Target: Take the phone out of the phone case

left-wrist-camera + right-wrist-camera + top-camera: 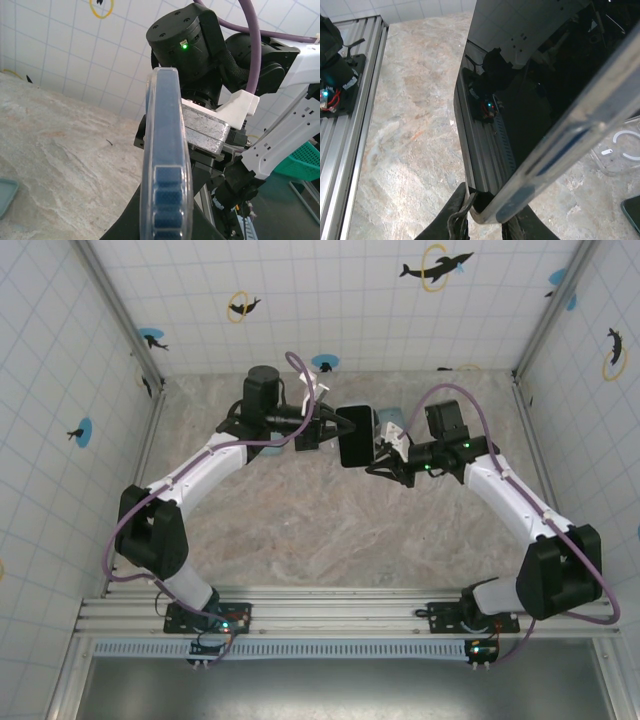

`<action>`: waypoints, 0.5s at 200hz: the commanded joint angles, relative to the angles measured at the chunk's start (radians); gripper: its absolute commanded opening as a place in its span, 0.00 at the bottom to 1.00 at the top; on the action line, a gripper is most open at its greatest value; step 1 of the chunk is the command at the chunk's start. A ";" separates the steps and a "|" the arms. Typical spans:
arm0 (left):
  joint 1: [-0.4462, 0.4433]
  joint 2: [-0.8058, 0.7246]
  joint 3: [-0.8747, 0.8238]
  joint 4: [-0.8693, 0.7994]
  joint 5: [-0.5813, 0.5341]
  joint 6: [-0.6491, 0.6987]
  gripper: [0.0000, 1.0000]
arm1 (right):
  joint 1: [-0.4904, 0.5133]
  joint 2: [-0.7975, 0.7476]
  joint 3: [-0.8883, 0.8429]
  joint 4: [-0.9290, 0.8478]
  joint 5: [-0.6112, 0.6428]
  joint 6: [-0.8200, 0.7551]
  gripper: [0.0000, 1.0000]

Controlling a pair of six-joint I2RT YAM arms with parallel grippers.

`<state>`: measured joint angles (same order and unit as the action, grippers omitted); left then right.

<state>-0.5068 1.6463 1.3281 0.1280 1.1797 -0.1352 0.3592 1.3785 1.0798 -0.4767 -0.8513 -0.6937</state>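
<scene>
Phone [355,437] is hanging in mid-air above the middle of the desk [300,530], standing on edge between the two arms; left pincer [338,427] is clamping it from the left, jaws squeezed tight on its lower part in the left wrist view; right pincer [485,220] is biting the phone's lower corner, fingers [456,212] pressing in on either side with barely any gap; a pale translucent band, probably the case [150,150], is running round the phone's edge, though I cannot tell for certain that it is not the phone's own frame; judging from that, the step in hand is bracing the cased phone two-handed, with the peeling itself not yet done; the next move is likely calling for one pincer anchoring the rim while the other is prying or pushing a corner free, needing a firm hold on a thin, slippery edge; a slip would be dropping the phone onto the stone-patterned desk; nearby, a clear shell [620,145] with a white ring is lying flat on the desk, a dark flat item [632,212] just beside it; a teal corner [6,196] is showing low on the desk and a teal basket [305,162] beyond the edge; the right arm's wrist is crowding directly behind the phone, leaving little room for twisting.
</scene>
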 commanded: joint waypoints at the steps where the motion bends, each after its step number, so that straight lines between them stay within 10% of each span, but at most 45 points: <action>1: -0.005 -0.034 0.004 0.031 0.079 -0.018 0.00 | 0.002 0.016 0.038 0.085 -0.040 0.028 0.21; 100: -0.004 -0.035 -0.006 0.018 0.103 -0.049 0.00 | 0.023 0.032 0.089 0.071 0.112 -0.033 0.15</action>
<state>-0.4999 1.6463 1.3262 0.1505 1.1980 -0.1310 0.3634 1.4178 1.1114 -0.4850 -0.8684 -0.6823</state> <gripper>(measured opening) 0.125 0.165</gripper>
